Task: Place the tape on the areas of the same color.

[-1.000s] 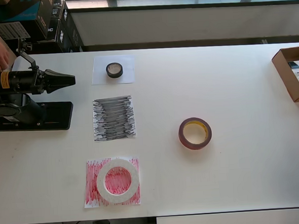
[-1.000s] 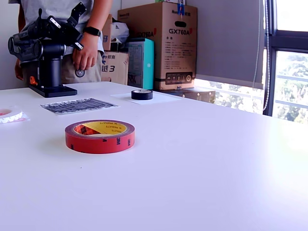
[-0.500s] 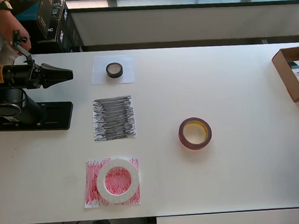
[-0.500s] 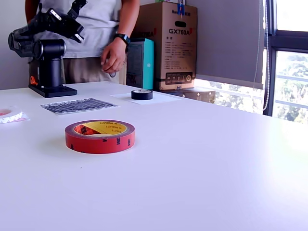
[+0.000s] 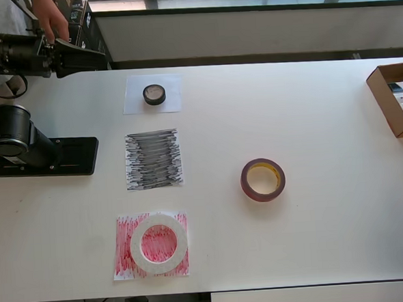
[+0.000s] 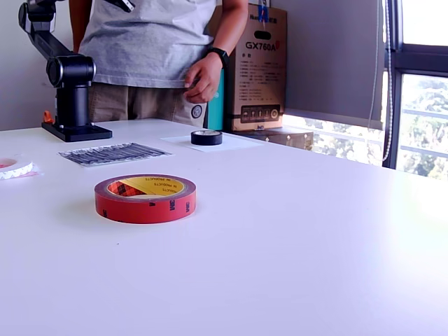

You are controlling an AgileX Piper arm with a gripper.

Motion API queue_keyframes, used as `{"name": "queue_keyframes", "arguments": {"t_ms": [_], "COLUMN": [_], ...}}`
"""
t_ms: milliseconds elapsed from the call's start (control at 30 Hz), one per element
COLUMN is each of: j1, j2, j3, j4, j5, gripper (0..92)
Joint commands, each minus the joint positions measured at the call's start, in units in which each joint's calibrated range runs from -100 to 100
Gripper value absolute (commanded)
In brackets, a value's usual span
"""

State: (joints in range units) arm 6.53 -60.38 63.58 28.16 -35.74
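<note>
Overhead view: arm lifts away, nothing sorted yet

Overhead view: the claw has swung up and back from a second ago and now sits at the worktop's far edge, close to a person's hand; its jaws are pressed together, and it carries nothing. The small black roll lies on the white patch, the white ring on the red patch, and the dark red ring on bare worktop, while the black patch is empty. All three rolls are unmoved, so every placement remains to be done.

Exterior view: the arm's base stands at the left, its upper links raised out of frame, only the claw's tip visible at the top edge. The dark red ring lies nearest.
</note>
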Motion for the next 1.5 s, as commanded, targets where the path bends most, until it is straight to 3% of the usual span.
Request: {"name": "queue_keyframes", "arguments": {"t_ms": [0, 133, 333, 700, 933, 1300, 1467], "j1": [0.82, 1.93, 2.09, 2.40, 2.40, 6.67, 7.77], "j2": [19.69, 25.21, 31.10, 34.28, 40.27, 46.53, 47.19], "j3": [-26.55, -36.55, -45.73, -45.45, -36.10, -22.10, -16.29], "j4": [24.15, 34.68, 39.77, 52.75, 50.63, 27.80, 22.97], "j5": [0.30, 1.45, 12.33, 18.72, 18.64, 17.98, 17.98], "gripper": [0.3, 0.5, 0.5, 0.2, 0.2, 0.2, 0.1]}}
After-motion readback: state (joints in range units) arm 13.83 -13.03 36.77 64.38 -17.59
